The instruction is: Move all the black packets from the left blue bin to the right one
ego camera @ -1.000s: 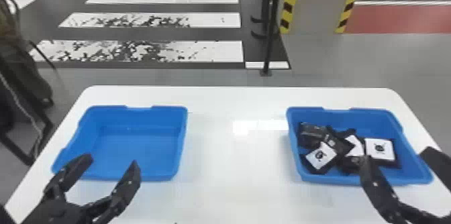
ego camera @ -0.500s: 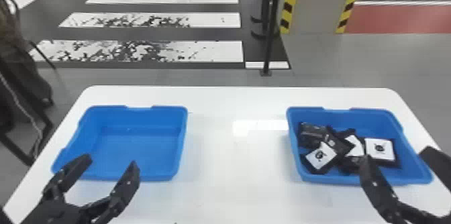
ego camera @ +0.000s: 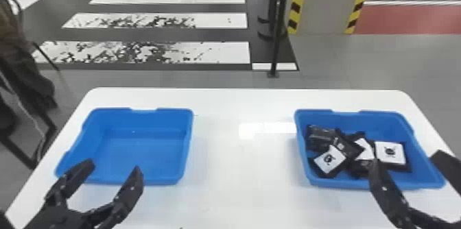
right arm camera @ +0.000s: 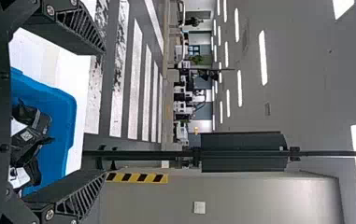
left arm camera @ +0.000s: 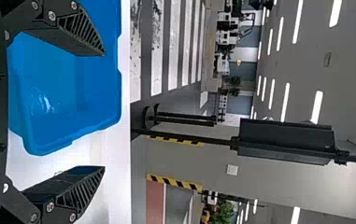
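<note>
Over the near edge of the left blue bin (ego camera: 144, 146), which has nothing in it, my left gripper (ego camera: 113, 166) stands open. In the left wrist view that left gripper (left arm camera: 104, 111) has its fingers wide apart with nothing between them. The right blue bin (ego camera: 422, 163) holds several black packets (ego camera: 353, 146) with white labels, heaped from its left side to well past its middle. My right gripper (ego camera: 408, 158) is at that bin's near right part, open and empty. In the right wrist view the right gripper (right arm camera: 104, 111) shows spread fingers, with black packets (right arm camera: 31, 140) beyond them.
Both bins stand on a white table (ego camera: 223, 163) with a wide gap between them. A black pole (ego camera: 276, 39) rises from the floor behind the table. Dark items and a chair-like frame (ego camera: 27, 74) stand off the table's left side.
</note>
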Action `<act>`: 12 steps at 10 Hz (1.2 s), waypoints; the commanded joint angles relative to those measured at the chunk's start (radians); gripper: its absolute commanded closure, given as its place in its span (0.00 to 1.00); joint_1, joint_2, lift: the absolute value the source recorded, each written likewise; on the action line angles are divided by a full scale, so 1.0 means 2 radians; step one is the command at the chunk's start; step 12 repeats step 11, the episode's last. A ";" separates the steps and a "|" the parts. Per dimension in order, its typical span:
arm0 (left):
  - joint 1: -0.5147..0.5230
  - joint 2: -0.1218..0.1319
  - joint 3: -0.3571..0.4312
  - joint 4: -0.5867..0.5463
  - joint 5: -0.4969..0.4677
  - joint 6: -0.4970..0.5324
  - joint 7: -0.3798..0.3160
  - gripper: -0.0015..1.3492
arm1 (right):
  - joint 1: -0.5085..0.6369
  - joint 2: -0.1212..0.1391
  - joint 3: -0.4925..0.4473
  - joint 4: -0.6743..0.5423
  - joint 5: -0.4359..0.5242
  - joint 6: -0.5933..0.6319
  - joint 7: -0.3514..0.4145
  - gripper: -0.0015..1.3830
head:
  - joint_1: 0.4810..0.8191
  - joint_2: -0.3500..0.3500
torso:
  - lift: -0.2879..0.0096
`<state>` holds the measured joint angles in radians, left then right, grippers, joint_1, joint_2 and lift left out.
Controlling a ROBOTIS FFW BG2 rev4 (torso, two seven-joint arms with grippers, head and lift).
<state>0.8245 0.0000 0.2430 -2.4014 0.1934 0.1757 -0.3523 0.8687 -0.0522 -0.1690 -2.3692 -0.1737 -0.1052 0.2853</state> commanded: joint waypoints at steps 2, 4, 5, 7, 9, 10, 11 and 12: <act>0.000 -0.001 -0.001 0.000 0.000 0.003 0.000 0.14 | -0.001 -0.001 0.003 0.003 -0.001 0.001 0.000 0.08 | 0.63 0.54 | 0.50; 0.000 -0.001 -0.001 0.000 0.000 0.003 0.000 0.14 | -0.001 -0.002 0.005 0.003 -0.003 0.001 0.000 0.08 | 0.63 0.55 | 0.50; 0.000 -0.001 -0.001 0.000 0.000 0.003 0.000 0.14 | -0.001 -0.002 0.005 0.005 -0.003 0.001 0.000 0.08 | 0.63 0.55 | 0.50; 0.000 -0.001 -0.001 0.000 -0.001 0.003 0.000 0.14 | -0.002 -0.002 0.006 0.006 -0.005 0.001 0.000 0.08 | 0.63 0.55 | 0.50; 0.000 -0.001 -0.001 0.000 -0.001 0.003 0.000 0.14 | -0.002 -0.002 0.006 0.006 -0.006 0.001 -0.001 0.08 | 0.63 0.55 | 0.50; 0.000 -0.001 -0.001 0.000 -0.001 0.003 0.000 0.14 | -0.002 -0.002 0.006 0.006 -0.006 0.001 0.000 0.08 | 0.63 0.55 | 0.50; 0.000 -0.001 -0.001 0.000 -0.001 0.003 0.000 0.14 | -0.002 -0.003 0.006 0.006 -0.006 0.001 0.000 0.08 | 0.63 0.55 | 0.50; 0.000 -0.001 -0.001 0.000 -0.001 0.003 0.000 0.14 | -0.002 -0.003 0.006 0.006 -0.006 0.001 0.000 0.08 | 0.63 0.55 | 0.50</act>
